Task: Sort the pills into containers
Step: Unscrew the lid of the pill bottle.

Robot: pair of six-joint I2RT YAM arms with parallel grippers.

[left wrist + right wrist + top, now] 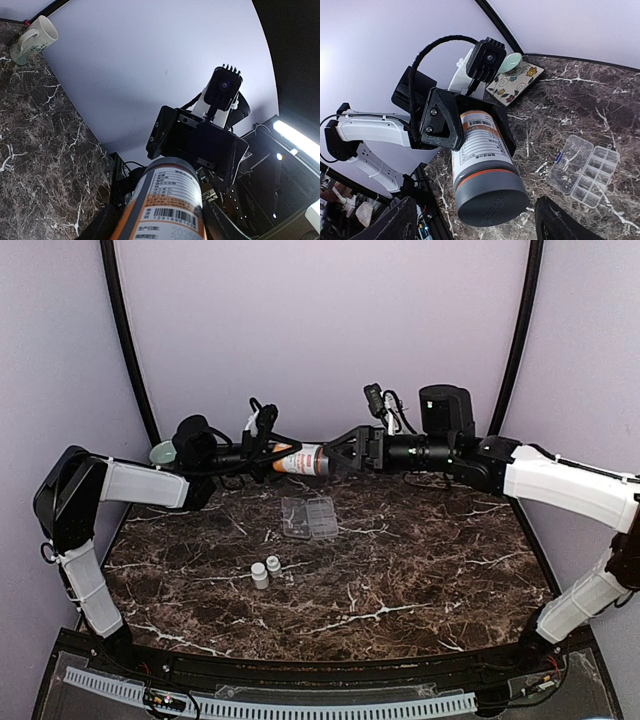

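The left gripper is clamped around the body of the orange bottle. It holds the bottle level in the air above the far part of the marble table, with the grey cap pointing at the right gripper. The right gripper's jaws stand wide apart, one on each side of the cap and clear of it, grasping nothing. No pills are visible anywhere; presumably they are inside the bottle. The clear pill box lies on the table with its lid open, below the bottle and a little nearer the arms, and no pills show in its compartments.

The step in hand appears to be taking the cap off. The right gripper should be centred on the cap's axis before closing, so that its pads meet the cap's side squarely and not the bottle's shoulder. It should close firmly, then turn about the bottle's long axis without pulling sideways, since the left grip sits on the smooth label and could slip. Keeping the bottle level, or its mouth slightly raised, as the cap loosens should stop pills spilling onto the marble away from the box
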